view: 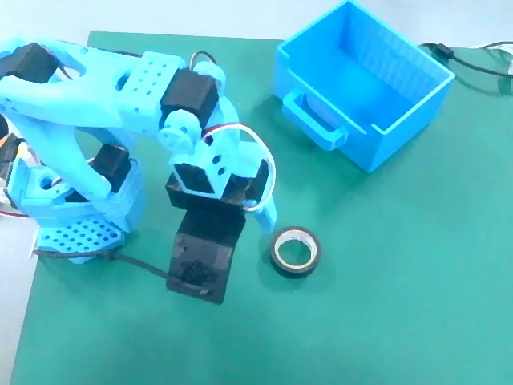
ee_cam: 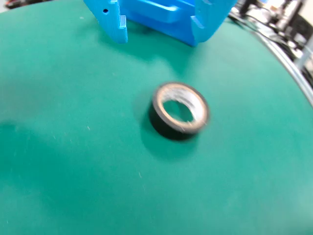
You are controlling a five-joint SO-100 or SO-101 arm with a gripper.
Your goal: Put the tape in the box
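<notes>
A: In the fixed view, where is the small black ring-shaped roll of tape with the pale inner core [view: 294, 252]?

B: It lies flat on the green tabletop [view: 385, 305], free, with nothing holding it. The large bright blue plastic box with ribbed walls and a loop handle [view: 365, 80] stands well apart from it, toward the top right, and I see nothing inside it. The light blue claw [view: 260, 210] is just beside the tape, on its upper left side.

A: And the wrist view?

B: The tape [ee_cam: 179, 111] is near the middle, a little blurred. The two blue fingers [ee_cam: 113, 19] enter from the top edge; the claw [ee_cam: 159, 33] stands apart and holds nothing.

A: So which step is this?

B: I judge it is the approach, and the grasp is not yet made. The next move calls for bringing the claw down so one finger goes into the core or both go around the ring, then closing.
</notes>
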